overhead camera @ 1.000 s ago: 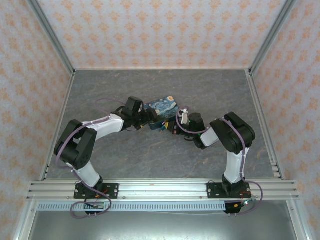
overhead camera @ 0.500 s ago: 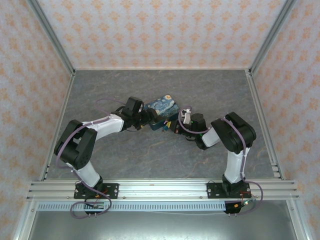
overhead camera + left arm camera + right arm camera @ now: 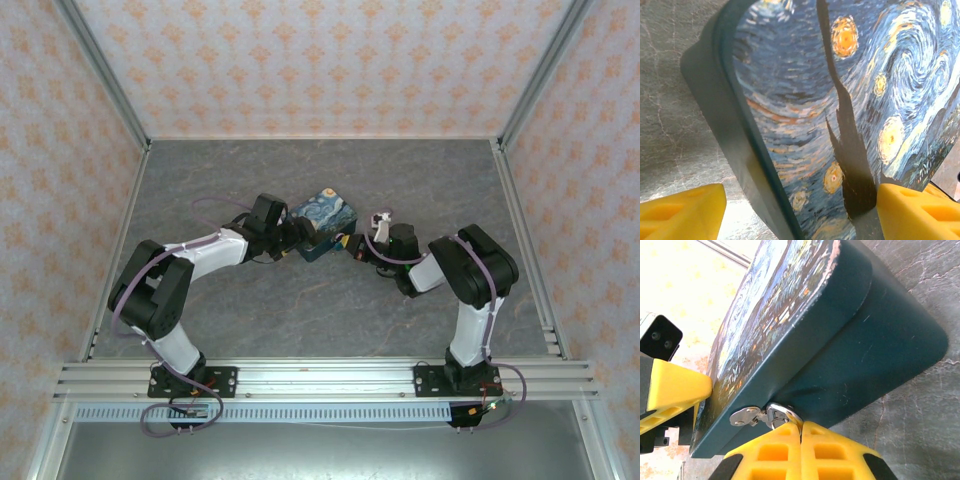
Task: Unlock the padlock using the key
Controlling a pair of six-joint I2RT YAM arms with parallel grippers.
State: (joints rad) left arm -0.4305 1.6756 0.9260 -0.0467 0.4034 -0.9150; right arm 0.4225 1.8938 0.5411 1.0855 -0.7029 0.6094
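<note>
The Starry Night tin (image 3: 325,217) lies mid-table, tilted between the two arms. My right gripper (image 3: 801,424) is shut at the tin's front edge on a small silvery loop (image 3: 776,413), which looks like the padlock's shackle, hooked beside the tin's hasp plate (image 3: 744,416). The padlock's dark body and the key are hidden. From above, the right gripper (image 3: 351,246) sits at the tin's near right corner. My left gripper (image 3: 800,215) is open and straddles the tin (image 3: 805,100). Its right finger (image 3: 920,210) rests on the lid and its left finger (image 3: 680,210) stands off the side wall.
Grey marbled tabletop (image 3: 330,310) spreads around the tin, with patterned walls on three sides. An aluminium rail (image 3: 320,378) crosses the near edge, where both arm bases are bolted.
The right wrist has drawn slightly to the right. The tin has turned a little with it. The left arm has hardly moved.
</note>
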